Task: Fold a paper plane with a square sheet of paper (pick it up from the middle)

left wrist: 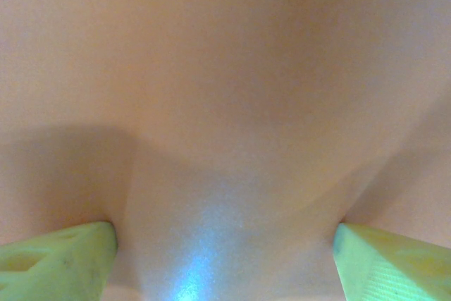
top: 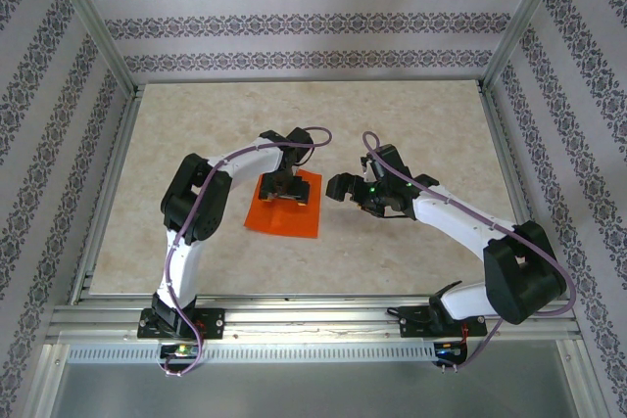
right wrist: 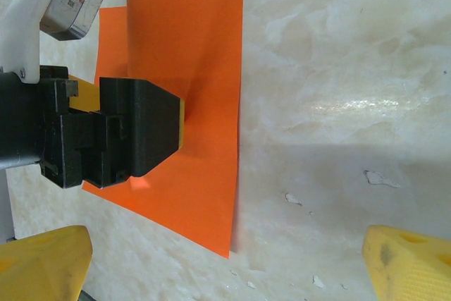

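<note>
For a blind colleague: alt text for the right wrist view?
The left tool stands on the middle of an orange paper sheet on a marbled table. The right tool shows yellow fingertips wide apart at the bottom corners.

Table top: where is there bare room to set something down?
Free: the far strip of table along the back wall, and the near patch between the square sheet of paper and the front rail. Crowded: the middle, where the left gripper sits over the paper and the right gripper hangs beside its right edge.
</note>
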You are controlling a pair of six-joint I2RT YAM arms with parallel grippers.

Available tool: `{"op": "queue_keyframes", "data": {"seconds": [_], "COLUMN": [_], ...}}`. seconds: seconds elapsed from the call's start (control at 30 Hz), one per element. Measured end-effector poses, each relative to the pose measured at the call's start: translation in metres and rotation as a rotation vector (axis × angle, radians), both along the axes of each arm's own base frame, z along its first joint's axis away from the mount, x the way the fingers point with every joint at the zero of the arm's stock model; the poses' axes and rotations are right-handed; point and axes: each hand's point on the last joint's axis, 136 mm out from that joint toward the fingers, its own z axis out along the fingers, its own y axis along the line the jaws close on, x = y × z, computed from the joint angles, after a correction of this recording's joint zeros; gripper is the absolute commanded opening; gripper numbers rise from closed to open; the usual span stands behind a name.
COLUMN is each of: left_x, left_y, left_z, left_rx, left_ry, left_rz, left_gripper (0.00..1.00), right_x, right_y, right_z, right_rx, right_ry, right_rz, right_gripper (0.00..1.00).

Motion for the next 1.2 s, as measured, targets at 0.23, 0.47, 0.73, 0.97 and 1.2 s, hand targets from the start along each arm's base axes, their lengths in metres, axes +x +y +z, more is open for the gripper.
{"op": "queue_keyframes", "data": {"seconds": [0.23, 0.47, 0.73, 0.97, 1.2], "left_x": [-0.001, -0.003, -0.008, -0.010, -0.009], "left_y": [-0.003, -0.003, 0.003, 0.005, 0.008], "left_z": [0.000, 0.005, 0.007, 0.001, -0.001], "left_rx": [-0.022, -0.038, -0.021, -0.008, 0.008], "left_ry": [-0.009, -0.030, -0.036, -0.028, -0.037], "left_rz": [0.003, 0.005, 0.025, 0.033, 0.048], "left_gripper": [0.93, 0.99, 0.99, 0.97, 0.88], "right_x": [0.000, 0.000, 0.000, 0.000, 0.000], "right_y": [0.000, 0.000, 0.000, 0.000, 0.000], "right_z": [0.000, 0.002, 0.004, 0.004, 0.004], "right_rx": [0.001, 0.005, 0.008, 0.011, 0.012], "right_ry": [0.001, -0.004, -0.008, -0.002, 0.000], "right_rz": [-0.002, -0.003, -0.004, -0.011, -0.014], "right_gripper": [0.98, 0.98, 0.98, 0.98, 0.98]}}
